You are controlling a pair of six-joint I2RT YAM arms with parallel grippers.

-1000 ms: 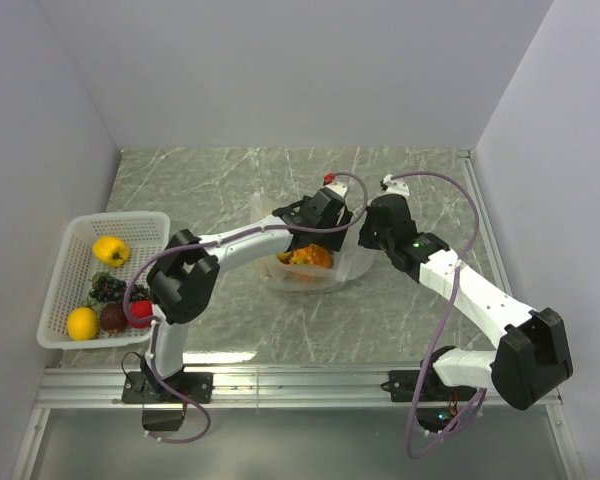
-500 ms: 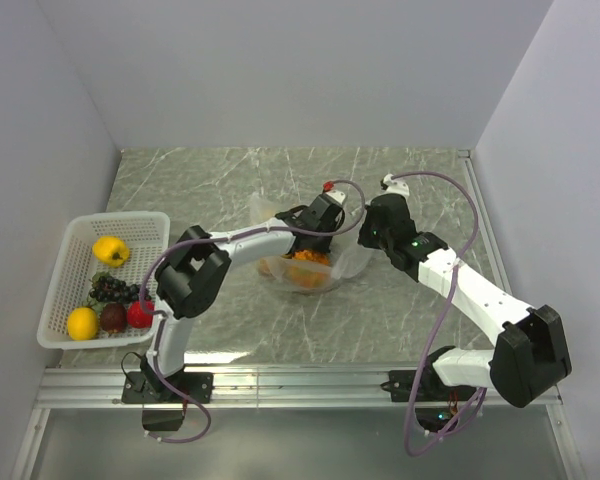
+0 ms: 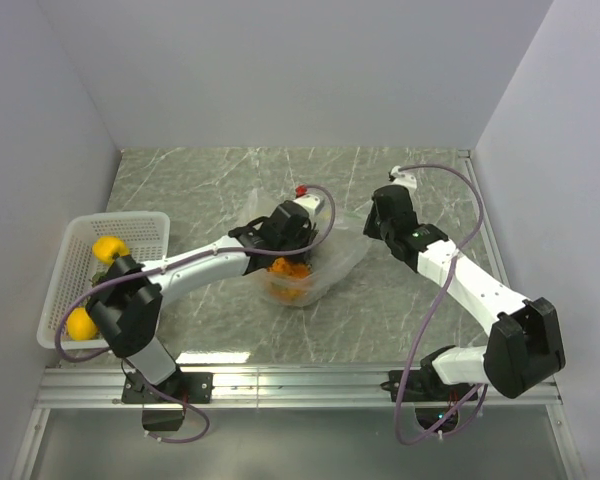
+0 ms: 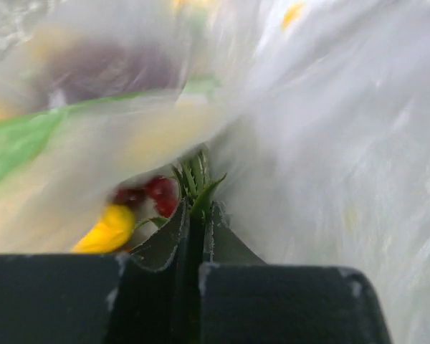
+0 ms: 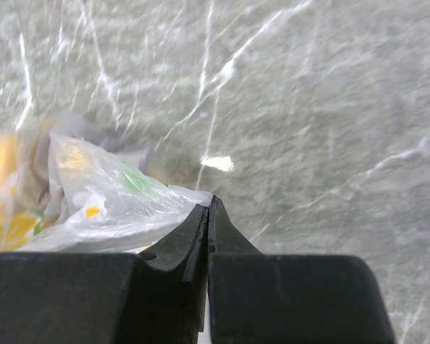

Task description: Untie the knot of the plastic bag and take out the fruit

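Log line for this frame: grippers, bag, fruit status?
left gripper: shut on pineapple crown, inside bag | right gripper: shut on bag edge | basket: holds yellow fruit

the plastic bag [image 3: 322, 262] is thin clear film, crinkled and glossy, going milky where it folds near my left hand [image 4: 198, 213]. that hand and my right hand [image 5: 209, 206] are smooth matt black plastic. the pineapple [image 3: 286, 268] looks rough and orange, with waxy green leaves. the counter [image 3: 210, 190] is grey marble-look stone, white-veined, with a faint sheen. the basket [image 3: 140, 215] on the left is white plastic lattice.
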